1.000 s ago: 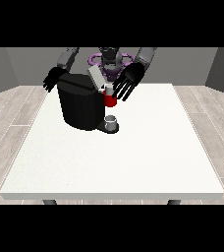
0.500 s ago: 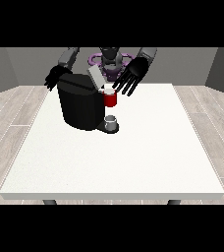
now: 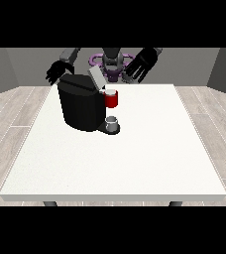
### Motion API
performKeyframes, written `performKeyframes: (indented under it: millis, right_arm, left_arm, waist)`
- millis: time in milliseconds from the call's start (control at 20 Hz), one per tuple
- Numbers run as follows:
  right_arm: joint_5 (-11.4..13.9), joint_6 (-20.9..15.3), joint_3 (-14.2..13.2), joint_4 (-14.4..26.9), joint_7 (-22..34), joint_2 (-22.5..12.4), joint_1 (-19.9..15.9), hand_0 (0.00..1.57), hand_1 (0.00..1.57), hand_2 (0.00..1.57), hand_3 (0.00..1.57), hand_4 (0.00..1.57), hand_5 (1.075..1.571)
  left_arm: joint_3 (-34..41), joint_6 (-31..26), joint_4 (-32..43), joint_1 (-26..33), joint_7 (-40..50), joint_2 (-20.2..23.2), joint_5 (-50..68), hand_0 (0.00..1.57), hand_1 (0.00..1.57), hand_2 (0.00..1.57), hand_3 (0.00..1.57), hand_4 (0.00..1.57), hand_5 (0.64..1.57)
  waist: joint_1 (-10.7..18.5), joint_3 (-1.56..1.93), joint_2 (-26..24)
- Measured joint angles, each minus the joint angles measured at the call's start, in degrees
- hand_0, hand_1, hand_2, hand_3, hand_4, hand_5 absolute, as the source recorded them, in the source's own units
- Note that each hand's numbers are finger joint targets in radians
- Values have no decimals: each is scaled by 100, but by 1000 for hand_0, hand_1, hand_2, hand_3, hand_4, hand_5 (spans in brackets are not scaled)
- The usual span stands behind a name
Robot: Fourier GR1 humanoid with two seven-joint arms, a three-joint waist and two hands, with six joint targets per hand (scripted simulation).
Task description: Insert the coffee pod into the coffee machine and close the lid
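The black coffee machine (image 3: 80, 106) stands on the white table (image 3: 135, 158), left of its middle. Its grey lid (image 3: 95, 77) is tilted up at the top. A red thing at the machine (image 3: 111, 99) sits at its front, and a grey thing (image 3: 113, 122) rests on the machine's base below it; I cannot tell whether that is the pod. The hand at the view's right (image 3: 141, 64) hovers open, fingers spread, above and to the right of the lid, holding nothing. The hand at the view's left (image 3: 58, 72) hangs behind the machine's far left corner with relaxed fingers.
The robot's torso (image 3: 112, 62) stands behind the table's far edge. Grey walls and a wooden floor surround the table.
The hand at the view's right has risen and drawn back to the right, away from the red thing and the lid. The other hand has barely moved.
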Motion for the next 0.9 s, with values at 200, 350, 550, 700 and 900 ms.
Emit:
performKeyframes:
  millis: [200, 350, 550, 700, 900]
  right_arm:
    - [-76, 113, -60, -74, -20, -93, 272, 0, 0, 0, 0, 433, 1571]
    - [8, 178, -25, -117, -18, -218, 456, 0, 0, 0, 0, 390, 1571]
    - [-51, 432, 43, -316, 209, -389, 526, 0, 0, 0, 0, 257, 1571]
    - [-93, 634, 87, -537, 415, -569, 410, 0, 0, 0, 0, 0, 1571]
    - [-139, 744, 127, -742, 589, -634, 259, 0, 0, 0, 0, 0, 1571]
  left_arm:
    - [592, 64, -6, 426, -139, -379, 717, 0, 0, 0, 0, 237, 1571]
    - [913, 37, -16, 848, -307, -713, 1184, 0, 0, 0, 0, 0, 1571]
    - [1139, 25, -60, 1374, -424, -1042, 1568, 0, 0, 0, 0, 191, 1571]
    - [1285, 7, -89, 1733, -528, -1234, 1822, 0, 0, 0, 0, 215, 1571]
    - [1358, -117, -232, 2108, -517, -1402, 2095, 0, 0, 0, 0, 0, 1571]
  waist:
    - [213, -4, -429]
    - [472, -6, -805]
    - [735, -4, -1276]
    - [878, -3, -1484]
    - [1126, -2, -1648]
